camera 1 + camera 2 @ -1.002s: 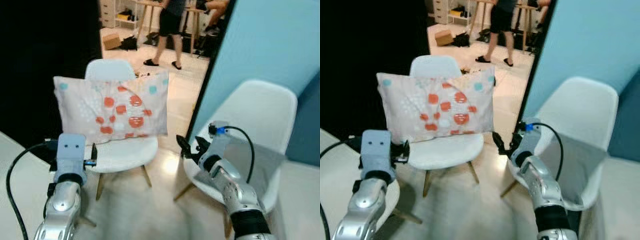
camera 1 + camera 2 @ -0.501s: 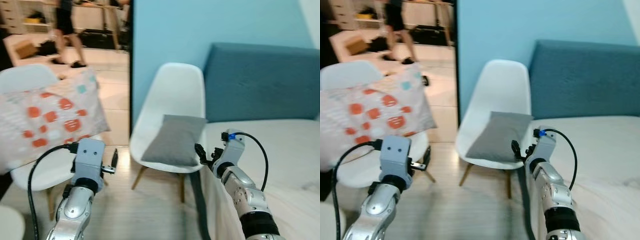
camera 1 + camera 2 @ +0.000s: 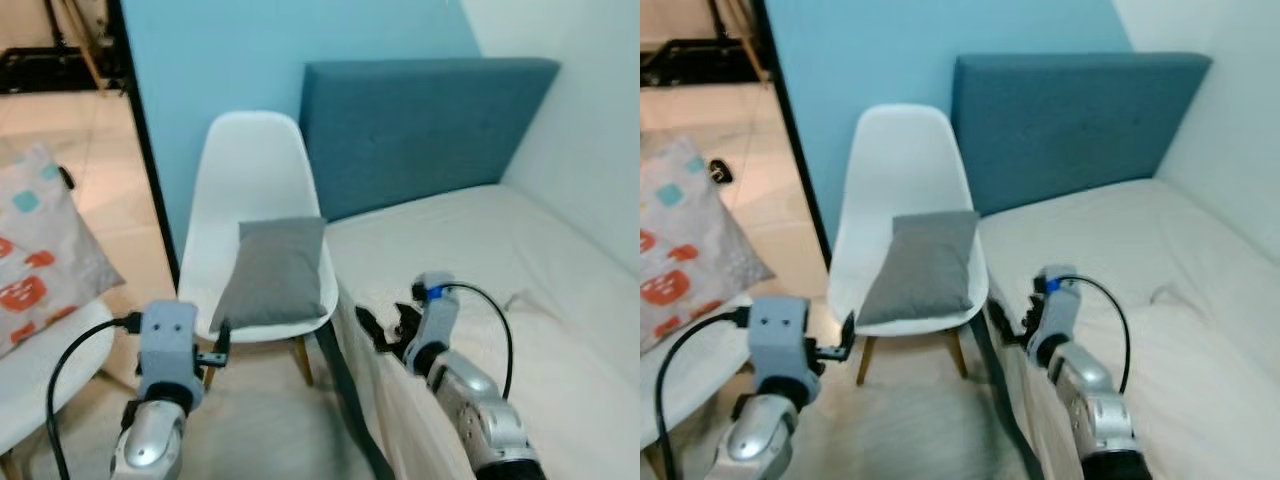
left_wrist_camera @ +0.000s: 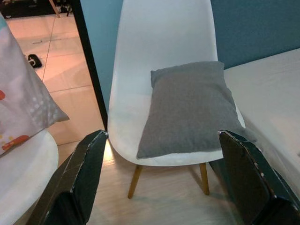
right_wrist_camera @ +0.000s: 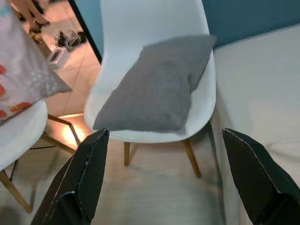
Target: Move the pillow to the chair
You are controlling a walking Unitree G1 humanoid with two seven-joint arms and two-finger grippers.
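Observation:
A grey pillow (image 3: 270,270) leans against the back of a white chair (image 3: 255,165) beside the bed. At the left edge a patterned pillow (image 3: 35,260) with red and teal spots rests on a second white chair (image 3: 45,370). My left gripper (image 3: 222,342) is raised in front of the grey pillow's chair, short of it, open and holding nothing. My right gripper (image 3: 382,328) hovers by the bed's near corner, also open and holding nothing. In the left wrist view the grey pillow (image 4: 190,108) lies between the spread fingers (image 4: 77,180); the right wrist view shows the same pillow (image 5: 154,89).
A bed (image 3: 500,270) with a pale cover and a blue headboard (image 3: 420,130) fills the right. A blue wall (image 3: 240,50) ends at a black door frame (image 3: 145,170). Pale wooden floor (image 3: 270,420) lies between the two chairs.
The camera has swung right: the patterned pillow's chair has slid to the left edge, and the bed and the grey pillow's chair now sit centre. Both grippers stay open and raised.

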